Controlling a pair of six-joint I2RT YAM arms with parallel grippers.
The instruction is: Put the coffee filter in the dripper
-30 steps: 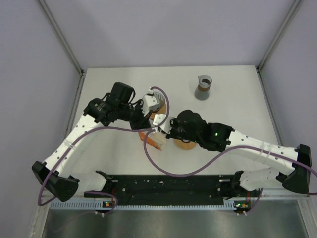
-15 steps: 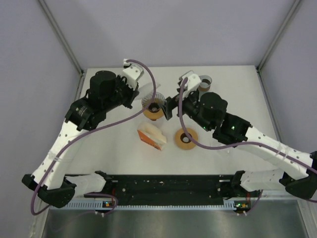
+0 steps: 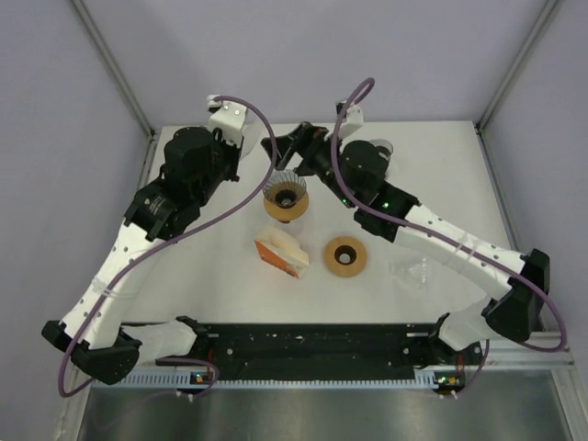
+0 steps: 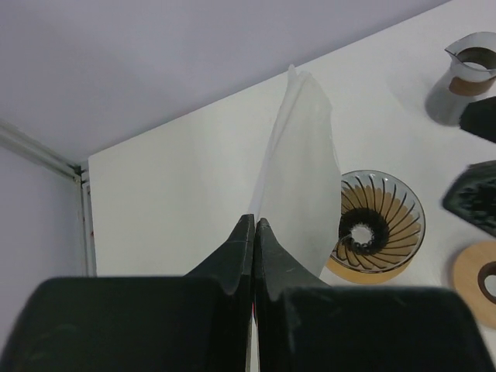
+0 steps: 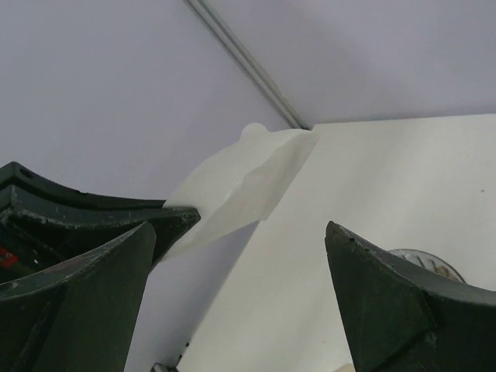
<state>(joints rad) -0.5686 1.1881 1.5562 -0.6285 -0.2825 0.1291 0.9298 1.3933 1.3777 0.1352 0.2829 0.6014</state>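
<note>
My left tool (image 4: 254, 221) is pinched tight on the lower edge of the coffee filter (image 4: 302, 186), holding it upright in the air, just beside the dripper (image 4: 391, 232) standing on the desk (image 4: 178, 209). My right tool (image 5: 240, 232) gapes wide, gripping nothing, facing the filter.

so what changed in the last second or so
Both arms lifted away from the orange filter pack and swung toward the back. The right gripper opened; the left gripper stayed shut, pinching the coffee filter, now raised near the dripper. Dripper, pack and wooden ring did not move.
</note>
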